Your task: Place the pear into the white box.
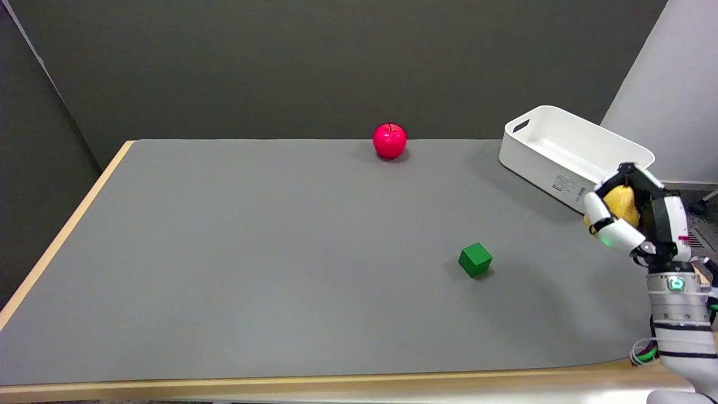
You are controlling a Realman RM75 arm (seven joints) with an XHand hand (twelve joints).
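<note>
At the surface's right edge, the right hand (631, 216) wraps its fingers around the yellow pear (621, 205), lifted clear. The white plastic box (566, 147) sits just beyond it, up and slightly leftward, opening upward.

My table (224, 269): grey mat, wood edge. On it: red apple (390, 140) far back, green cube (475, 259) mid-right, white box (566, 151) far right.
</note>
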